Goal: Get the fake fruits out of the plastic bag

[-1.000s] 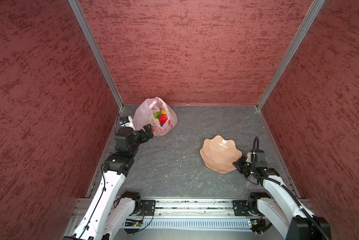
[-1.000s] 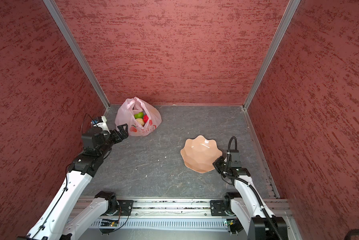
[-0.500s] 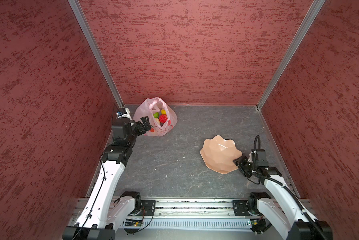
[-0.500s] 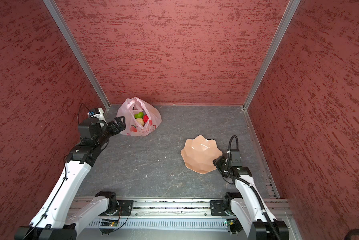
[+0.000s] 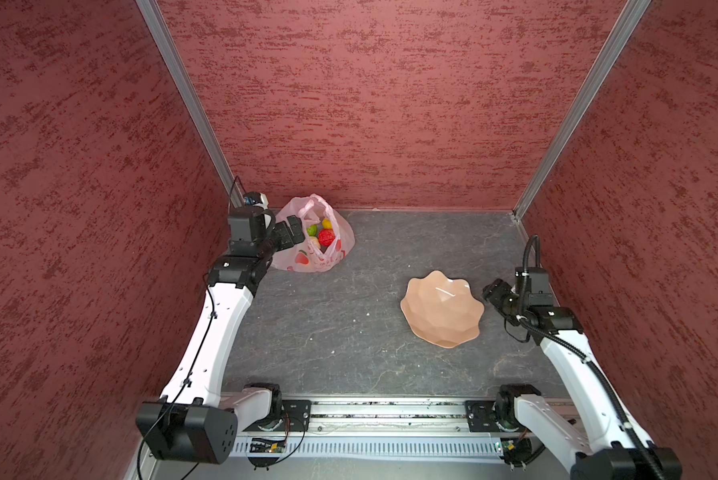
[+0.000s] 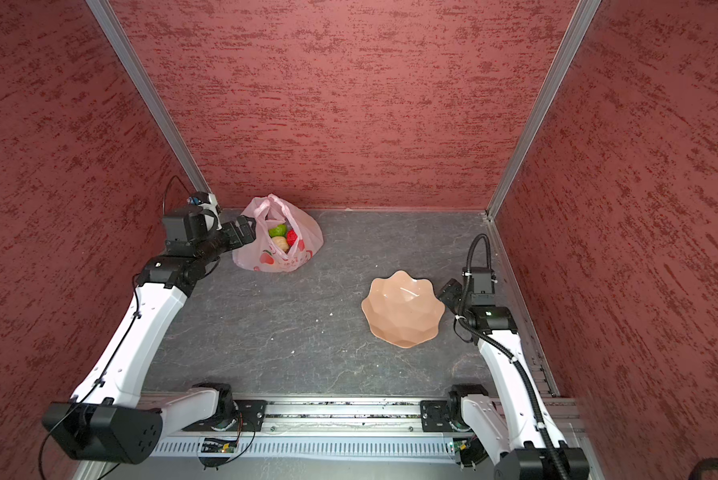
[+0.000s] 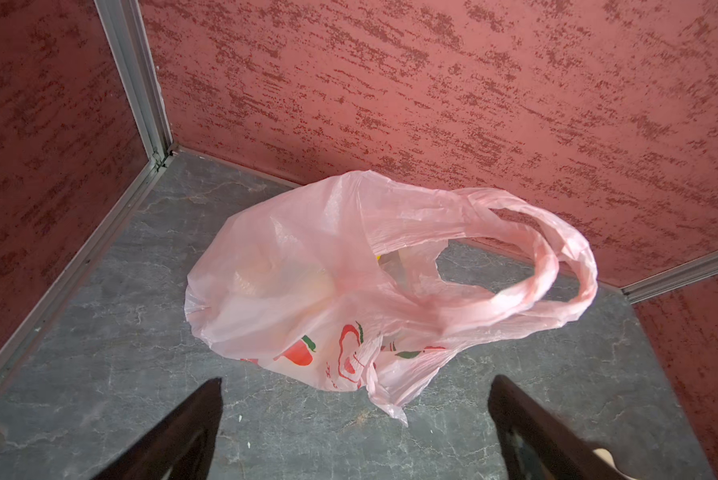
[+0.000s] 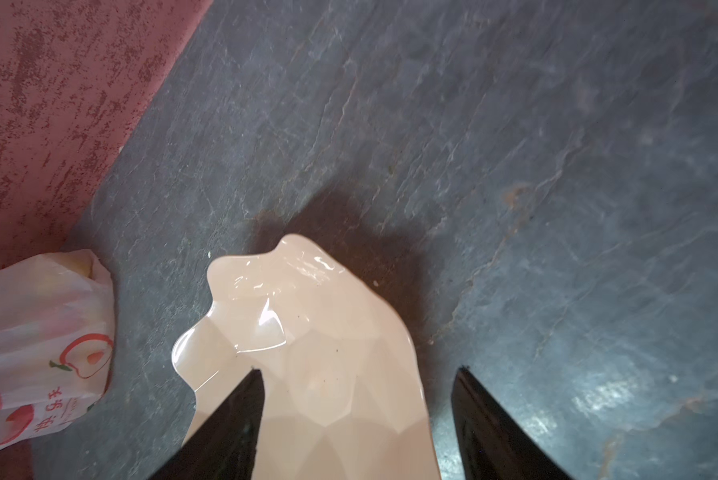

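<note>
The plastic bag (image 5: 307,259) (image 6: 272,259) sits in the back left corner, its mouth open upward. Inside it I see fake fruits: a red one (image 5: 326,237) (image 6: 292,237), a green one (image 5: 312,229) (image 6: 277,230), a yellow one (image 5: 327,223) and a beige lump (image 6: 280,244). My left gripper (image 5: 296,230) (image 6: 247,232) hovers open at the bag's left side, holding nothing. In the left wrist view the bag (image 7: 307,270) lies just beyond the left gripper (image 7: 355,380), its handles (image 7: 557,270) looped up. My right gripper (image 5: 488,293) (image 8: 359,369) is part open in the air just right of the bowl.
A peach faceted bowl (image 5: 440,309) (image 6: 403,309) (image 8: 307,332) rests empty on the right of the grey floor. Red walls close in the back and both sides. A metal rail (image 5: 370,411) runs along the front edge.
The right gripper has opened from shut and risen clear of the bowl's rim. My left arm has swung back and toward the bag, bringing its open jaws up short of the bag.
</note>
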